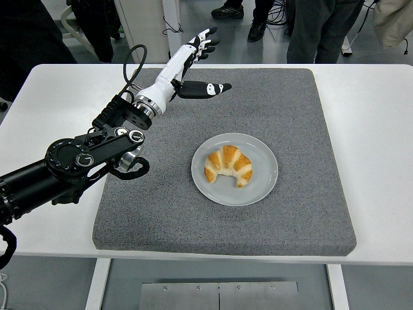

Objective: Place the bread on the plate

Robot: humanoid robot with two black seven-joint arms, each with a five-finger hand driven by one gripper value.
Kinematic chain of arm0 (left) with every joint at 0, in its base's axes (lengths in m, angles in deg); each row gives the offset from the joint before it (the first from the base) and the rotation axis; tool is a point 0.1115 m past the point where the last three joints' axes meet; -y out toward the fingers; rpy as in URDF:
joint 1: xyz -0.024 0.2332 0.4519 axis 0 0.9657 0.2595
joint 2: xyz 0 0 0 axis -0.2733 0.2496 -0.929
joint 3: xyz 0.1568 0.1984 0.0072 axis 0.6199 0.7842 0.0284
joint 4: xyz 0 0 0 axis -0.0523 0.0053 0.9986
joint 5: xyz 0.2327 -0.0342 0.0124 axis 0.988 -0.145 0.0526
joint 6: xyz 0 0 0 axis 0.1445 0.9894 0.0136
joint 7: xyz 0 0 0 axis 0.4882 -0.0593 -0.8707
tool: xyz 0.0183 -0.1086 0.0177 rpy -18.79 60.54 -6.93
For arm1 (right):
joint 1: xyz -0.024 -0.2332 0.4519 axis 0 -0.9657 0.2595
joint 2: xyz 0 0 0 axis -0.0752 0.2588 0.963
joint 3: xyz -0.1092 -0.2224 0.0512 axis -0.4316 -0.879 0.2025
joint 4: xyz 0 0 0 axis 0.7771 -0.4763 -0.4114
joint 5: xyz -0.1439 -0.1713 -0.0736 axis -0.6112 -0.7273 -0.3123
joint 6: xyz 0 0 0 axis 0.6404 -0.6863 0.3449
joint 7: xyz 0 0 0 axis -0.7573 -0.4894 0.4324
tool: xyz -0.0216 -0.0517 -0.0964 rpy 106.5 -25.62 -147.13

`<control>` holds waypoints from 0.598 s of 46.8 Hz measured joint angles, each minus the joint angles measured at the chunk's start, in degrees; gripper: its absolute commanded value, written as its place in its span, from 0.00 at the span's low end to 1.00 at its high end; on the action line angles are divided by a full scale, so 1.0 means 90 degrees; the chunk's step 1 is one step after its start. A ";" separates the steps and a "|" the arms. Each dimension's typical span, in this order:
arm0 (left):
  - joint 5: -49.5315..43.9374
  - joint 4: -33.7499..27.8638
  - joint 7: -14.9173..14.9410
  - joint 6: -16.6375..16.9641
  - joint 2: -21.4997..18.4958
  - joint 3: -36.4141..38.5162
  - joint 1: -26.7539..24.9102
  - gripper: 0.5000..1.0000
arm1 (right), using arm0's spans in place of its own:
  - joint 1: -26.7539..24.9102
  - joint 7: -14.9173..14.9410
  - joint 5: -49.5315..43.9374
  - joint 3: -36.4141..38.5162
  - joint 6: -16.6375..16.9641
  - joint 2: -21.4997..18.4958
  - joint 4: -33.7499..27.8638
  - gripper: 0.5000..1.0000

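Observation:
A golden croissant (228, 165) lies on the round grey plate (261, 184), a little left of the plate's middle. The plate sits on the grey mat (303, 116). My left hand (201, 63) is raised high above the mat's far left part, well away from the plate, with its fingers spread and the thumb pointing right. It holds nothing. The black left arm (71, 165) comes in from the left edge. The right arm is out of view.
The grey mat covers most of the white table (368, 129). A black cable (132, 61) loops off the left forearm. Several people's legs and feet (322, 26) stand beyond the table's far edge.

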 measured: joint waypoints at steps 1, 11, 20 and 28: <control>-0.0085 0.0001 0.0019 -0.0002 -0.0004 -0.0081 0.0000 0.85 | 0.0000 0.0000 0.0000 0.0000 0.0000 0.0000 0.0000 1.00; -0.0939 0.0041 0.0305 -0.0004 -0.0066 -0.0855 0.0037 0.85 | 0.0000 0.0000 0.0000 0.0000 0.0000 0.0000 0.0000 1.00; -0.1460 0.0074 0.0386 -0.0024 -0.0198 -0.1333 0.0186 0.85 | 0.0000 0.0000 0.0000 0.0001 0.0000 0.0000 0.0000 1.00; -0.1981 0.0076 0.0381 -0.0243 -0.0397 -0.1361 0.0289 0.85 | 0.0000 0.0000 0.0000 0.0000 0.0000 0.0000 0.0003 1.00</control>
